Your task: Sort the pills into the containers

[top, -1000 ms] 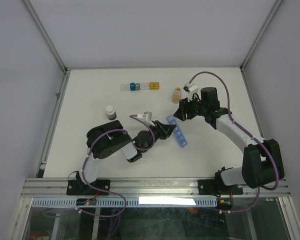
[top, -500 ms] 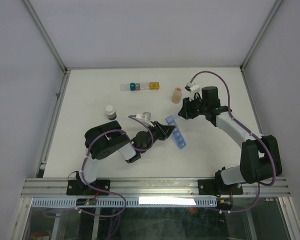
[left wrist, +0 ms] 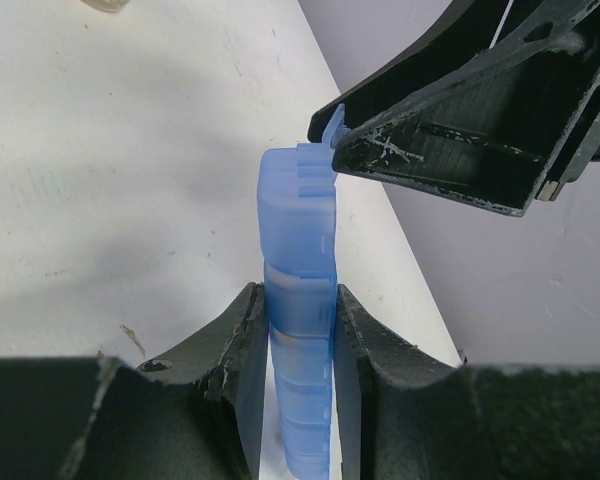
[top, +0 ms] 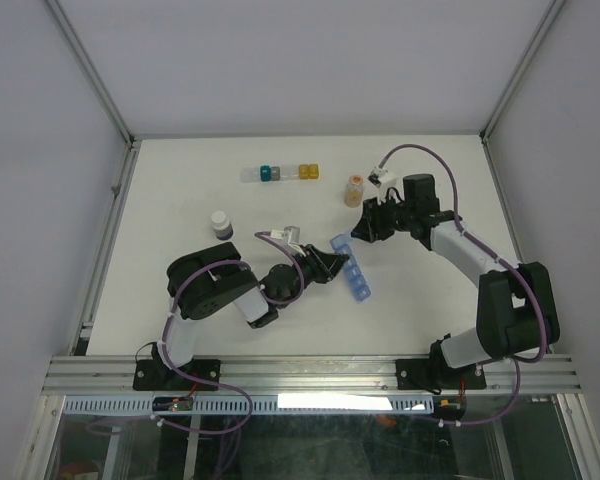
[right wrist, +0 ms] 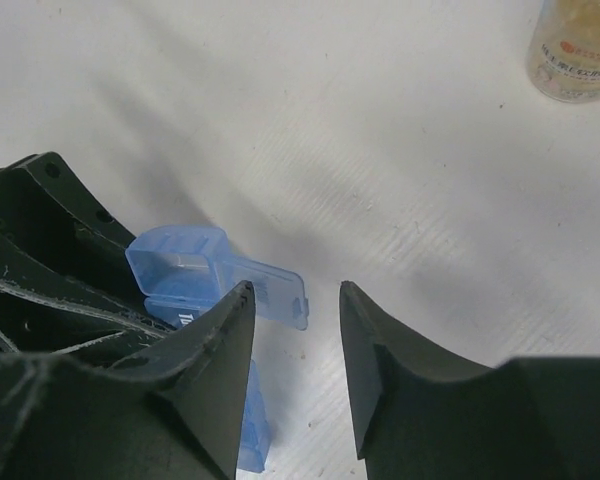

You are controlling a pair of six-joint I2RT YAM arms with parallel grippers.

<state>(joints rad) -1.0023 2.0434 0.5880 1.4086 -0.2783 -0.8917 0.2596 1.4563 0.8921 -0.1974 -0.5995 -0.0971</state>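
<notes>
Firmly, translucent blue ribbed containers (left wrist: 300, 300), between matte black left fingers (left wrist: 230, 365)

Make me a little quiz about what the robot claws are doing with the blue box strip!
1. True or false: the left claw is squeezing the blue strip.
2. Pick one. The right claw is: A open, B shut tight, C out of sight.
3. Fill the gap: the strip's end lid is flipped ____.
Key: 1 true; 2 A; 3 open.
</notes>
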